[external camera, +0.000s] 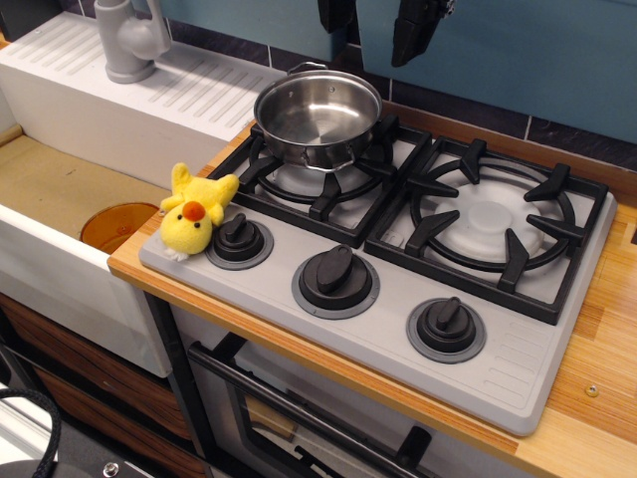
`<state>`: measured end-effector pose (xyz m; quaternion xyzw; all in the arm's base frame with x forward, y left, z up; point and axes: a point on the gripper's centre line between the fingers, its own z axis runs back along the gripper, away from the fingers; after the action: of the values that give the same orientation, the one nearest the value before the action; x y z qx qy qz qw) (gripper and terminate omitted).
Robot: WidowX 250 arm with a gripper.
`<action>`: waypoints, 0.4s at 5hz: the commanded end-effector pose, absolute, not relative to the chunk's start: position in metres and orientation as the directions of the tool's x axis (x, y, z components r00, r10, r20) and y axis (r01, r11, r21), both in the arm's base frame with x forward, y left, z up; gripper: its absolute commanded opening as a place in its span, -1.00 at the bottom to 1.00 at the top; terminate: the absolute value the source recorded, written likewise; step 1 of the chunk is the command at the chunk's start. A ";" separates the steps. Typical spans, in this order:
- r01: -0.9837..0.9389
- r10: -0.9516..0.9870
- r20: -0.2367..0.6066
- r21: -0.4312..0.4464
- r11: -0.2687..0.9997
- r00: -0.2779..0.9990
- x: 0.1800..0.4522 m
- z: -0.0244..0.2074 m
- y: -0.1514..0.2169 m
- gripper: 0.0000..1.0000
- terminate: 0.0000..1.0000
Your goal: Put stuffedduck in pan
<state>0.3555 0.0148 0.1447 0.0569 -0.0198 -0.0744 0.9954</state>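
Step in hand, as I judge it: reach and grasp; nothing is picked up yet. The stove top (518, 383) takes most of the wooden counter (597, 329). The pan (317, 117) sits on the rear-left burner grate (328, 174), toward the counter's back edge, shiny steel, straight low walls, empty inside, small handles showing at the front and back. The gripper (415, 30) hangs at the top of the view, above the back edge and right of the pan; only dark lower parts show, but its fingers are apart. The stuffedduck (196, 213) lies at the stove's front-left corner, near the counter's left edge, just beside the leftmost knob (240, 240) and possibly touching it. It is bright yellow plush with a round head, an orange beak facing forward and stubby wings pointing back and back-right; it looks soft and squashy. My plan: bring the arm forward and left across the pan, descend straight over the duck's body, and close on the plump middle rather than a wing. I keep clear of the knob and grate. The lift must clear the pan wall before I release over its centre.
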 end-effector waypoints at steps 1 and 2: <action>0.146 -0.150 0.031 0.116 0.982 0.988 0.355 0.145 0.015 1.00 -1.00; 0.153 -0.164 0.068 0.141 0.978 0.984 0.338 0.141 0.029 1.00 -1.00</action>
<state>0.3341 0.0256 0.1162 0.0616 0.0005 -0.0828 0.9947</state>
